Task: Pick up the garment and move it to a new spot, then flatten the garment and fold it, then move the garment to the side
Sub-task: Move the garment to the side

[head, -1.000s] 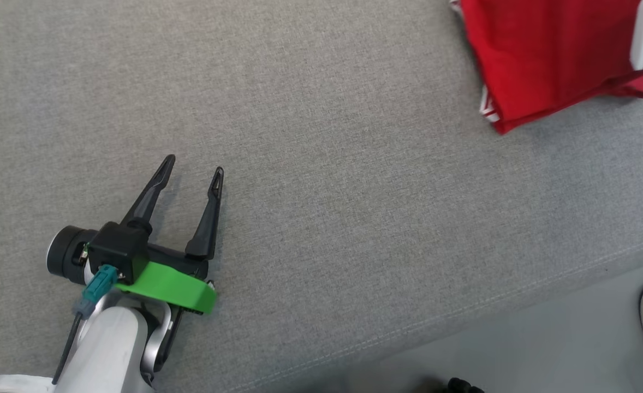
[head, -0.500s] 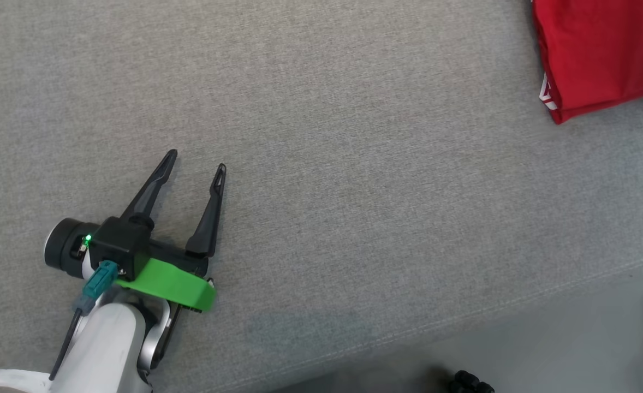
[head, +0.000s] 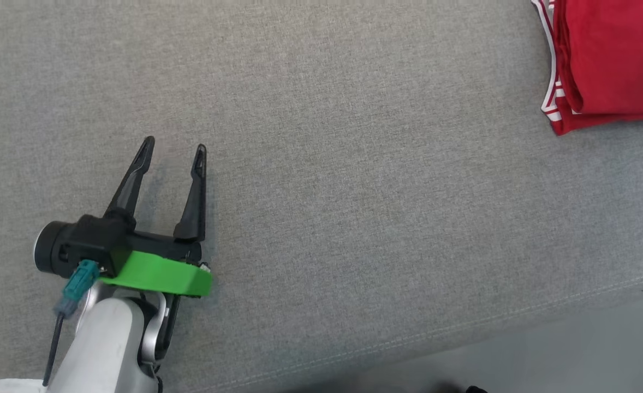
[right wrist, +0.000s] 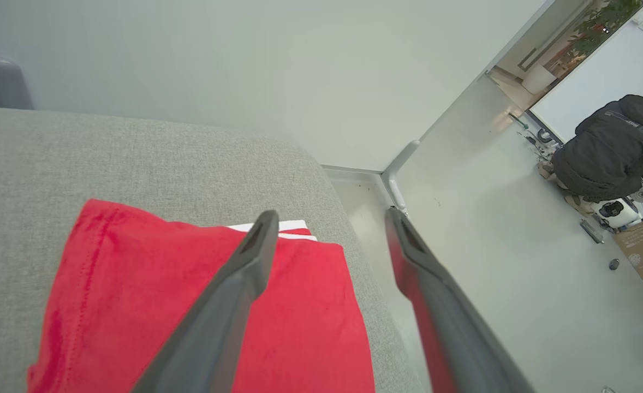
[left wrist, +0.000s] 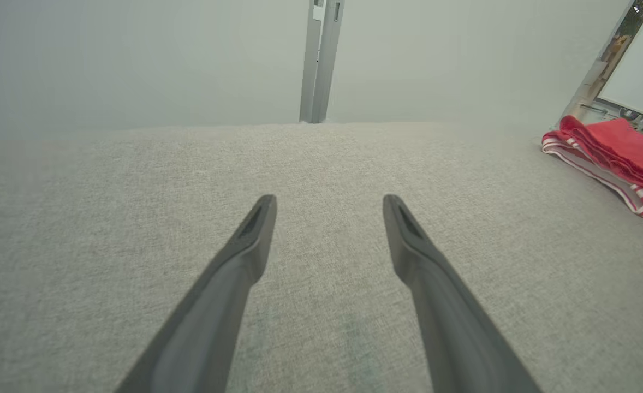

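The garment [head: 611,60] is red with white stripes at its edge and lies folded at the far right of the grey cushion [head: 354,164]. It also shows at the right edge of the left wrist view [left wrist: 616,153]. My right gripper [right wrist: 329,218] hovers open above the garment [right wrist: 136,305], its fingers spread with nothing between them. Far from the cloth, at the lower left of the head view, my left gripper [head: 173,150] rests open over bare cushion, also empty [left wrist: 329,204].
The cushion's seamed front edge [head: 463,322] runs along the lower right, with pale floor [head: 572,355] below it. The right wrist view shows the cushion's end, a white wall and floor, and a dark jacket [right wrist: 611,147] far off.
The right gripper has opened and let go of the garment, which now lies flat. The head camera shifted, so the garment sits further right in view. The left gripper stays open.
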